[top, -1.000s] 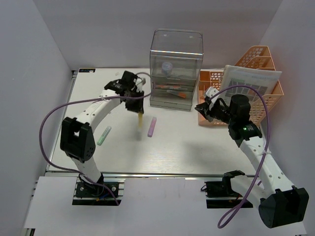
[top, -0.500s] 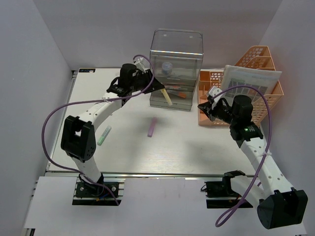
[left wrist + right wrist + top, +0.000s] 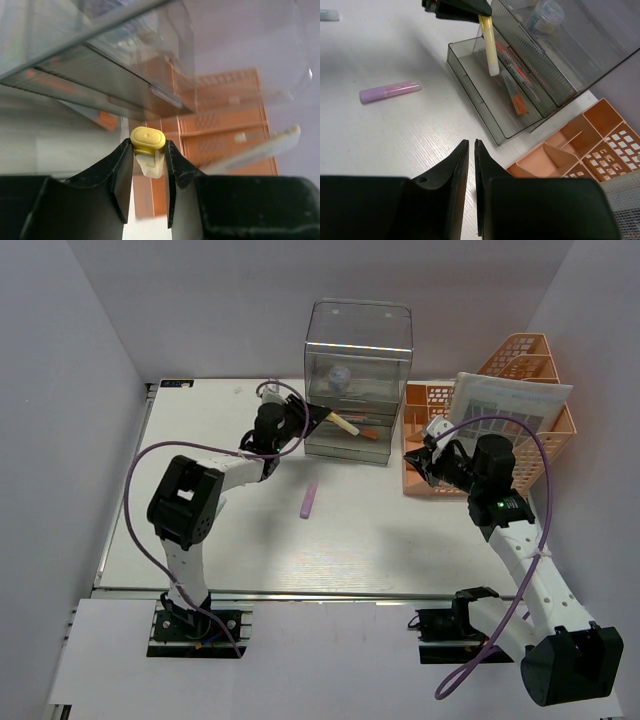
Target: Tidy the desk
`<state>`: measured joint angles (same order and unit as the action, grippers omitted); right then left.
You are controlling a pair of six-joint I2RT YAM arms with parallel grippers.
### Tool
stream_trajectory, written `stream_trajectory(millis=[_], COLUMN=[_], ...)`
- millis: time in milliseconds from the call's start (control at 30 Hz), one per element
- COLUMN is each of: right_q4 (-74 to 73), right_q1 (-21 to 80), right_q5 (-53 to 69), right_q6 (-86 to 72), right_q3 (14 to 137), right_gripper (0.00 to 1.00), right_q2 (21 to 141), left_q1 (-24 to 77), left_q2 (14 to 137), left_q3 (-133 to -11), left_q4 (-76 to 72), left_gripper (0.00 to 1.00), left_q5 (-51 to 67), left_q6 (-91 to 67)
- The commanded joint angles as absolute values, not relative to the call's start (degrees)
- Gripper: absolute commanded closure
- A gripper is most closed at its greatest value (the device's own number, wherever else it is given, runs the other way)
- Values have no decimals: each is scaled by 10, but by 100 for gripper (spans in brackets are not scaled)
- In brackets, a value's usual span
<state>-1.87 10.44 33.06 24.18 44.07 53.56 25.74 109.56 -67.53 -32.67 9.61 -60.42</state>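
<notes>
Desk [image 3: 400, 540] partly sorted, by my reading. It fills the middle of the overhead view, from the arm bases at the bottom up to the clear drawer box [image 3: 358, 370] and orange mesh rack [image 3: 520, 370] at upper right. The surface is white, flat and matte, with a metal rail on the bottom edge.

- Done: the box's lowest drawer [image 3: 485, 85] is pulled out, with an orange-tipped pen [image 3: 516, 100] lying inside.
- In hand: left gripper [image 3: 148, 150] clamped on a yellow highlighter [image 3: 148, 140], held over that drawer.
- Left: a purple highlighter [image 3: 310, 498] lies loose mid-desk. A pale pen end [image 3: 329, 15] shows at the upper left of the right wrist view.
- Right gripper [image 3: 471, 145]: fingers nearly together, nothing between them, hovering near the peach compartment tray [image 3: 560, 155].
</notes>
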Motion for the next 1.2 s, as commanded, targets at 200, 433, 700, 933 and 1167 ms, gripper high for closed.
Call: stream_trajectory(millis=[200,433,700,933,1167], right_q4=[16,16,-23,-271,-314], right_q1=[94,92,90,112,232], right_q5=[344,354,452,645,497], right_q6=[237,239,332,692,779], right_q3=[431,425,409,432,523], right_gripper=[58,50,58,88,20], right_q2=[526,528,536,602,760], left_q1=[289,289,277,250,229], left_q2=[1178,1154,1044,862,575], left_q3=[-743,-742,-701,-665,-494], left_q4=[-361,-315,-289,64,231], left_gripper=[70,30,37,94,50], left_q5=[20,19,58,120,-93], left_q6=[-677,-675,-626,-382,-269])
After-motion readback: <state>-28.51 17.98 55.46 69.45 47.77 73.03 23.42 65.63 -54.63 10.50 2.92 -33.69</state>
